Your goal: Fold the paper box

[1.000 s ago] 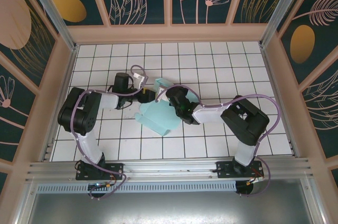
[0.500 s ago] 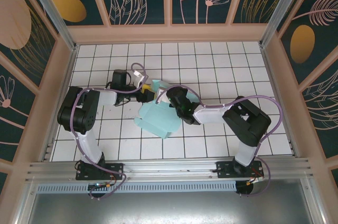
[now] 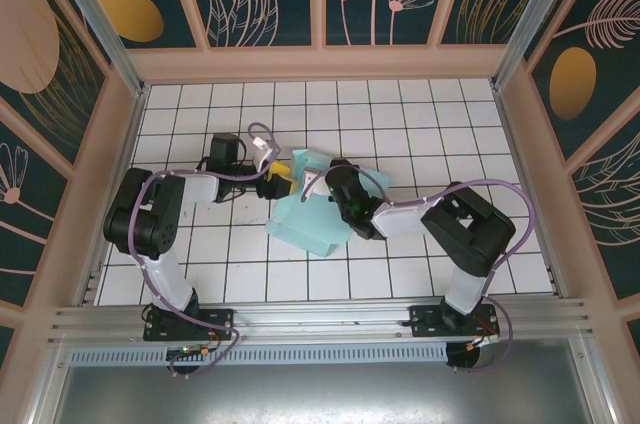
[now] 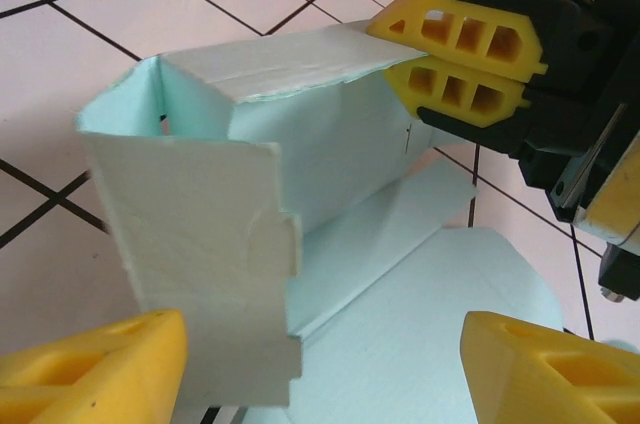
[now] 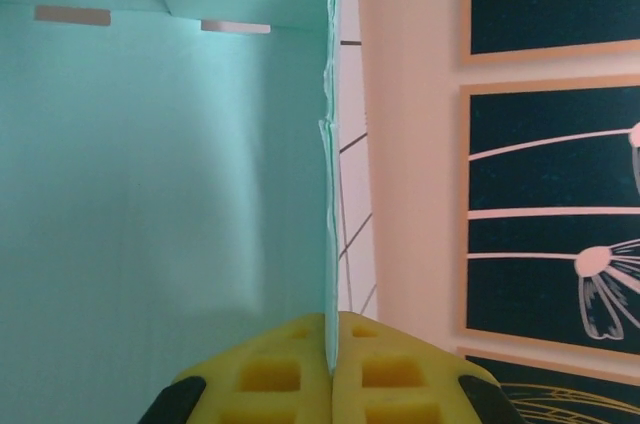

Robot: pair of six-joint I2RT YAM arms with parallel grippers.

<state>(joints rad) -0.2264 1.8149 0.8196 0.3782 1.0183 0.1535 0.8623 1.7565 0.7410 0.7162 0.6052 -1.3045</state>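
Slid the paper box (image 3: pixel 310 229) a little rightward on the table (image 3: pixel 450 124); spread the left gripper (image 4: pixel 325 364) wider, apart and holding nothing. Sitting mid table, pinched by one wall in the tight-closed right gripper (image 4: pixel 455 66). Two walls up; other flaps flat, unfolded.

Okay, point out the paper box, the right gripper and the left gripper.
paper box (image 4: pixel 190 244), left wrist view, on its upright near flap.
right gripper (image 4: pixel 388 56), left wrist view, between yellow fingertips pinching the box's edge.
left gripper (image 4: pixel 325 334), left wrist view, midway between its open fingertips.
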